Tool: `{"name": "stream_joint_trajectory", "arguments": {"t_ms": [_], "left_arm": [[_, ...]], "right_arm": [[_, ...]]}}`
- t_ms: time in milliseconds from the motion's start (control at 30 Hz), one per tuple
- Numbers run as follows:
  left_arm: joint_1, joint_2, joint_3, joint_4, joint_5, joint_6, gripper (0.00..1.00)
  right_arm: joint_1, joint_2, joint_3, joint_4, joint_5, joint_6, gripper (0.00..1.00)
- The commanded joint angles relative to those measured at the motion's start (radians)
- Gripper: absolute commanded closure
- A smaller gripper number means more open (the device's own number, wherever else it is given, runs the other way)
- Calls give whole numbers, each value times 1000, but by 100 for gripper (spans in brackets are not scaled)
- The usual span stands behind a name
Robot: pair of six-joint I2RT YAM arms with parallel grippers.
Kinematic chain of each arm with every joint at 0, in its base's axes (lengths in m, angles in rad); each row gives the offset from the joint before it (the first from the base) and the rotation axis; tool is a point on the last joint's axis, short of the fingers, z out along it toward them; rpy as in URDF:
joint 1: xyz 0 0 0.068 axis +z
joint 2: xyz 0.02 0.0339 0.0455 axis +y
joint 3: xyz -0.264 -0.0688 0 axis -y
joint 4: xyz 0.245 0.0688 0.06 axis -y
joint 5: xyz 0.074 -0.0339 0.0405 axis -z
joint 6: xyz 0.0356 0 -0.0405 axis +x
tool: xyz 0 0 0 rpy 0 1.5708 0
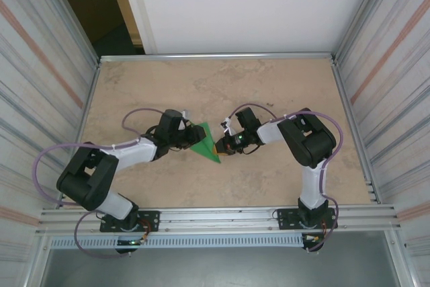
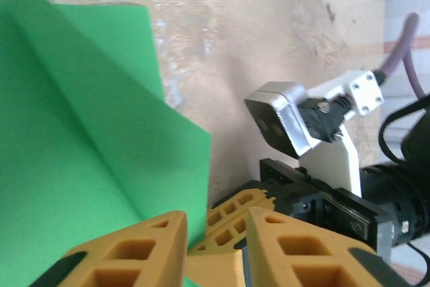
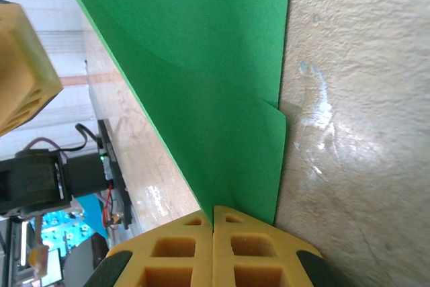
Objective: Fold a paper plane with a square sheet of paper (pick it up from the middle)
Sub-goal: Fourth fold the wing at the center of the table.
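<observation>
Folding is partway: the green paper sheet [image 1: 203, 142] lies mid-table as a layered, pointed triangle, with the dart's narrowing folds likely left. The right gripper [image 1: 217, 149], at its 3 o'clock, pinches an edge. The left gripper [image 1: 190, 140], at 9 o'clock, has its fingers parted.

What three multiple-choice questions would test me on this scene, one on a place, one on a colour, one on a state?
1. Where is the folded sheet of paper?
A) on the middle of the table, between the left gripper and the right gripper
B) at the far right corner
C) under the left arm's base

2. What colour is it?
A) white
B) red
C) bright green

3. How is the right gripper?
A) wide open
B) shut on the paper's edge
C) holding a pen

1 A: the top view shows both grippers meeting at it.
2 C: green in all views.
3 B: its fingers press together on the paper.
</observation>
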Motion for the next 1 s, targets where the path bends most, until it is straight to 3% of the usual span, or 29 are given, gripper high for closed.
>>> {"name": "stream_joint_trajectory", "arguments": {"t_ms": [0, 333, 967], "left_arm": [[4, 45, -17, 128, 82, 19, 76], [30, 207, -24, 320, 187, -13, 84], [54, 212, -59, 303, 172, 1, 87]], "right_arm": [[-3, 36, 0, -36, -5, 21, 100], [-12, 40, 4, -53, -5, 21, 100], [-16, 64, 18, -94, -11, 14, 99]]}}
